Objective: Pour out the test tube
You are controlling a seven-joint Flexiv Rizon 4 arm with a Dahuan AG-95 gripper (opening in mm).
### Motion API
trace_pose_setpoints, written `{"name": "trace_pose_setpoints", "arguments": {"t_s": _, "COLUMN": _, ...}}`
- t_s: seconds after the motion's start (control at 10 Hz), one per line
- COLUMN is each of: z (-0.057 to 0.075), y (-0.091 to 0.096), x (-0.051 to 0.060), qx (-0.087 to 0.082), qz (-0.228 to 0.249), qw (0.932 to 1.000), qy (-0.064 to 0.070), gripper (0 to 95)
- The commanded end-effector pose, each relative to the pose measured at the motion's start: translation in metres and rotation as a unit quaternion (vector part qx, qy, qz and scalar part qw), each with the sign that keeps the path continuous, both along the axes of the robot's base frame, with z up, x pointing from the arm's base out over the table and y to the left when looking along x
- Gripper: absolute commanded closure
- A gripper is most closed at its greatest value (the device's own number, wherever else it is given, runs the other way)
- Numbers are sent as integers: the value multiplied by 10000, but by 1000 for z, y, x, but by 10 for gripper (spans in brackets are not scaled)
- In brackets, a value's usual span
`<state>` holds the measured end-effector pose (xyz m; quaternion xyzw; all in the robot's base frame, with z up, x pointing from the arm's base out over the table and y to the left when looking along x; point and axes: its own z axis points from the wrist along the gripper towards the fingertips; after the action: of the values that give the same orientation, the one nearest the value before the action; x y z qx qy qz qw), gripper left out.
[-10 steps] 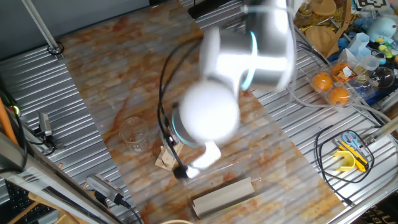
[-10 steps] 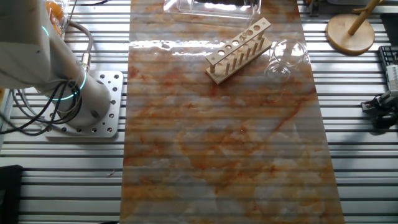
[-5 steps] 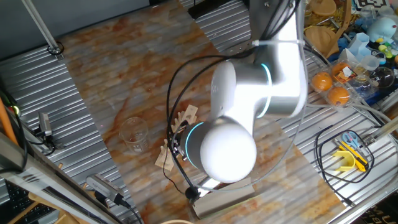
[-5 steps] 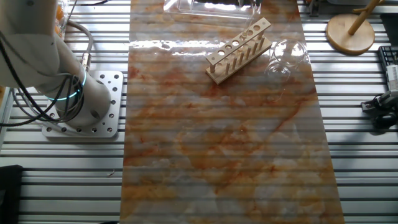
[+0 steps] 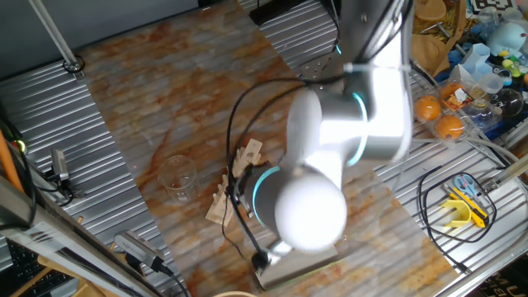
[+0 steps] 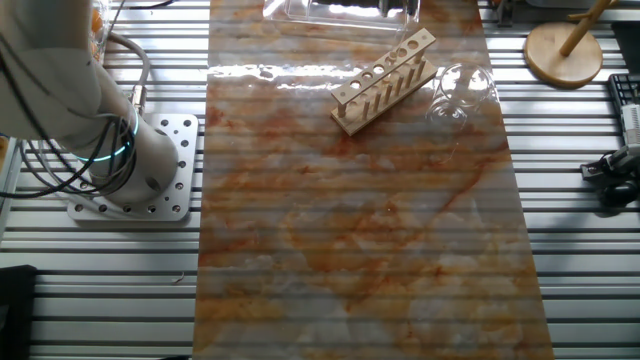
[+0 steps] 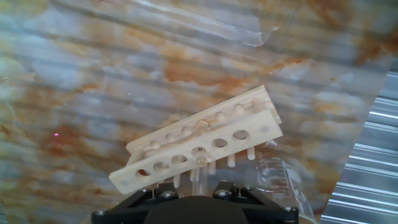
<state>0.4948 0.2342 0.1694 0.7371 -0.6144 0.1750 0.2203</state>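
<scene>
surface: marbled orange-and-grey mat over a ribbed metal table, filling the hand view and the middle of both fixed views.
nearest, hand view bottom edge: dark housing of my gripper at bottom centre; my fingers show at the bottom edge, apart.
just beyond it: wooden rack lying slantwise across the lower centre, its row of holes facing the camera.
test tube: a thin clear glass stem seems to stand in one of the middle holes, just above my housing; it is faint, and i cannot tell whether it holds anything.
lower right of hand view: curved glass of the beaker just beside the rack's right end.
far: bare mat up to the top of the frame, with a clear plastic edge near the upper right.
change: in one fixed view my arm was already over the rack and has moved only a little, still covering most of it; the rack and beaker have not shifted.
other fixed view: only my base shows at the left; rack and beaker sit at the top, untouched.
meaning: i judge this the approach, hand lined up above the rack, nothing gripped that i can see, pouring not yet begun.
next: likely a descent onto the tube, kept clear of the rack's wooden bars.
</scene>
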Motion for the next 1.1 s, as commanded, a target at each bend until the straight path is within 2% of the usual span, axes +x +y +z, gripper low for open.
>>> {"name": "trace_pose_setpoints", "arguments": {"t_s": 0.1, "z": -6, "y": -5, "x": -6, "qx": -105, "qz": 25, "qw": 9998, "qy": -153, "gripper": 570}}
{"name": "trace_pose_setpoints", "arguments": {"t_s": 0.5, "z": -20, "y": -15, "x": -20, "qx": -149, "qz": -64, "qw": 9994, "qy": -302, "gripper": 570}}
{"name": "trace_pose_setpoints", "arguments": {"t_s": 0.9, "z": -25, "y": -11, "x": -20, "qx": -229, "qz": -81, "qw": 9990, "qy": -368, "gripper": 570}}
{"name": "trace_pose_setpoints", "arguments": {"t_s": 1.1, "z": -27, "y": -8, "x": -19, "qx": -443, "qz": -9, "qw": 9978, "qy": -502, "gripper": 570}}
